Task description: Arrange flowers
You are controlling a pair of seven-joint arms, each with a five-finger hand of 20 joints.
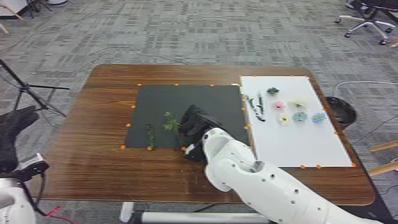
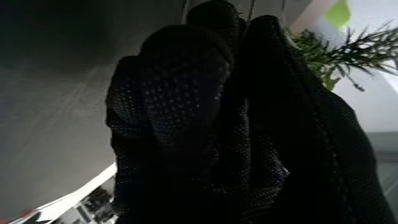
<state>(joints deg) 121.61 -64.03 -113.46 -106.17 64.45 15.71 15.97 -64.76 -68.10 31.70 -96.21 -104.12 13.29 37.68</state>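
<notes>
Over the black mat (image 1: 191, 91) in the head view, my right hand (image 1: 197, 124) is at the mat's lower right part. A leafy green sprig (image 1: 170, 123) held in it sticks out to its left, and a thin green stem (image 1: 150, 136) lies farther left. In the right wrist view my right hand (image 2: 191, 115) has its fingers curled closed; spiky greenery (image 2: 360, 50) shows beside them, held in their grip. A white board (image 1: 298, 145) carries a pink flower (image 1: 278, 105), a yellow one (image 1: 284, 119) and blue ones (image 1: 318, 117). My left hand (image 1: 12, 131) is at the left edge.
Black-and-white strips (image 1: 258, 108) and a dark green rosette (image 1: 273, 91) lie on the white board. Orange markers line the mat and board on the brown table (image 1: 89, 170). A black bin (image 1: 341, 111) stands beyond the right edge, a tripod (image 1: 27, 87) beyond the left.
</notes>
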